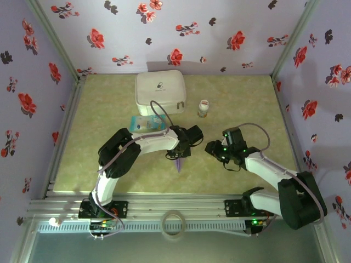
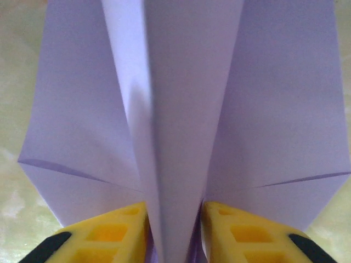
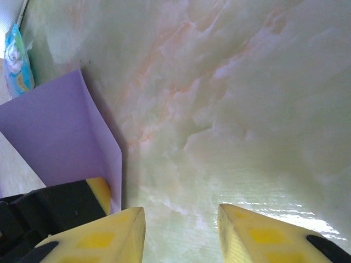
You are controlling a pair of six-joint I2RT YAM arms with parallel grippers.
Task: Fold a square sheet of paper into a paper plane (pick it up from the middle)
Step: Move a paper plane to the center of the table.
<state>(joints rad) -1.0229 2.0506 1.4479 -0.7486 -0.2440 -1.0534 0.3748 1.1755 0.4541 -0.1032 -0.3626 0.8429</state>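
One paper plane point(image 1: 178, 163), thin matte lavender paper, sharply creased: two flat wings, one raised centre fold. It sits mid-table point(image 1: 109, 109) on a glossy marbled surface. Left claw point(image 2: 174, 211): two yellow fingers point(image 2: 109, 235) flank the fold; clamped or released, cannot tell. Right claw point(image 3: 181, 213): spread apart over bare tabletop, just beside the plane.

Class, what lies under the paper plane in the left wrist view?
Marbled tabletop shows beside the paper plane; what lies beneath its middle is covered. Its centre fold sits between the left gripper's fingers.
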